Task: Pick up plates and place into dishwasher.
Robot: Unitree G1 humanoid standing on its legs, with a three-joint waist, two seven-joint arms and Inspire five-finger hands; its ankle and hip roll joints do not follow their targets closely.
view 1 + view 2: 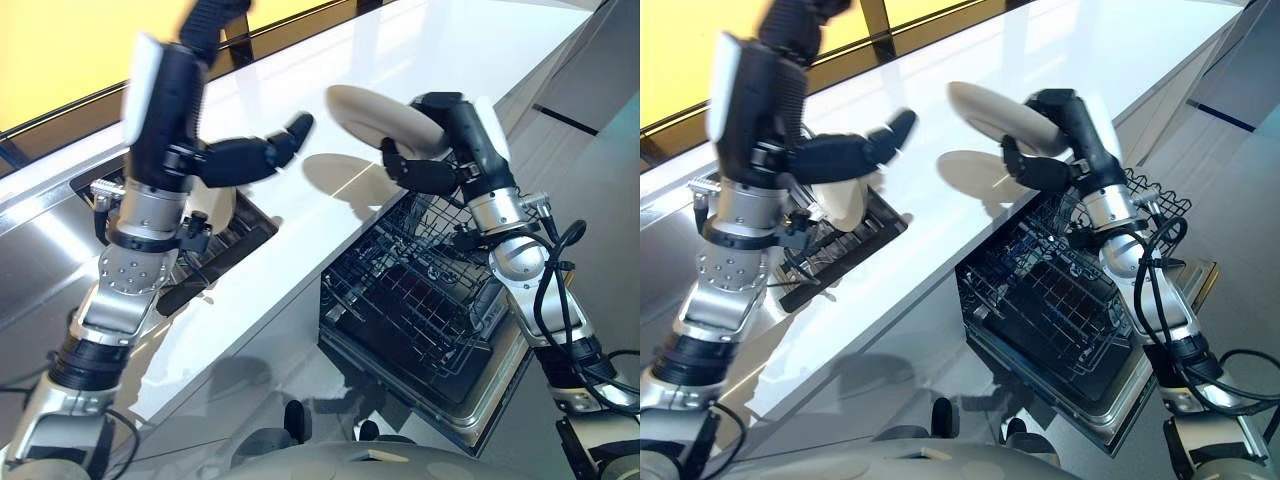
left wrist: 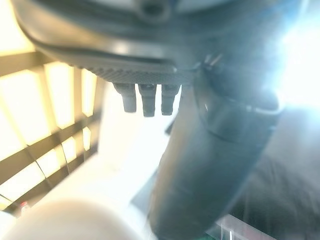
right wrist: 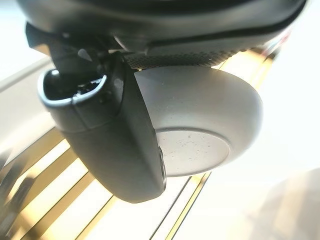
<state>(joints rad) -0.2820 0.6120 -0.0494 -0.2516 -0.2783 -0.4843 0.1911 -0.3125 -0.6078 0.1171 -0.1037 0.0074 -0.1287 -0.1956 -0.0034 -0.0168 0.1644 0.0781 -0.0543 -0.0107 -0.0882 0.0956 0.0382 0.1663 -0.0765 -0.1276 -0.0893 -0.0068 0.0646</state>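
Right hand (image 1: 425, 170) closed on beige plate (image 1: 375, 115), held above desk (image 1: 300, 215) edge, near open dishwasher rack (image 1: 420, 290). Left hand (image 1: 245, 158) relaxed, holding nothing. Better to tilt plate upright, then lower slowly between rack wires.

A kitchen: long white desk (image 1: 300, 215) with a sunken sink (image 1: 45, 255) and dish rack (image 1: 845, 240), open dishwasher (image 1: 470, 400) below with its wire basket (image 1: 420, 290) pulled out.
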